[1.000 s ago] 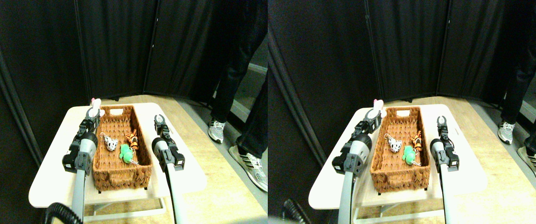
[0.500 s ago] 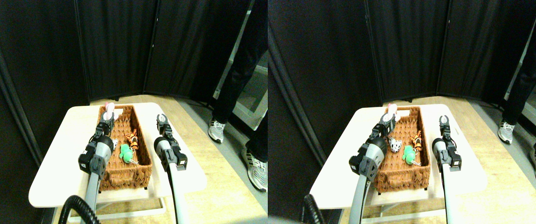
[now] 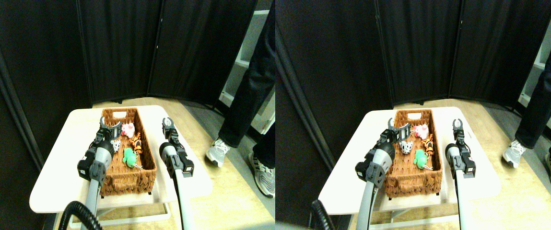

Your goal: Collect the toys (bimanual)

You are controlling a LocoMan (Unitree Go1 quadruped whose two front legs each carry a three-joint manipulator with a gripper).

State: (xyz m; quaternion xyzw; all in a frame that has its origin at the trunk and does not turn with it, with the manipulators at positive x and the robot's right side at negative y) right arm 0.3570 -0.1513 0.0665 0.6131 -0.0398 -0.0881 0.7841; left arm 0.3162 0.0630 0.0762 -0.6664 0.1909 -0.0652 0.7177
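Since half a second ago we see the pink toy (image 3: 128, 129) gone from the left pincer (image 3: 111, 127) and now lying inside the wicker basket (image 3: 126, 176), toward its far end; the person's near shoe (image 3: 217, 152) has also shifted.

In the stereo pair view, we find the left pincer spread wide and empty, hanging over the basket's left half, just beside the pink toy and apart from it. Below it, partly hidden by the left arm, the white black-spotted toy (image 3: 116, 145) lies on the basket floor. The orange-black striped toy (image 3: 135, 142) sits against the basket's right wall, just nearer than the pink one, and the green toy (image 3: 129, 157) lies nearer still, close to the same wall, with a metal ring showing at its near side. All four toys are inside the basket.

The right pincer (image 3: 167, 123) stands outside the basket, beside its right wall, over the pale surface (image 3: 59, 158); its jaws are spread and hold nothing. The basket rests lengthwise on the surface. Right of the basket, on the wooden floor (image 3: 227, 201), the person's dark trouser legs (image 3: 251, 96) and shoes stand.
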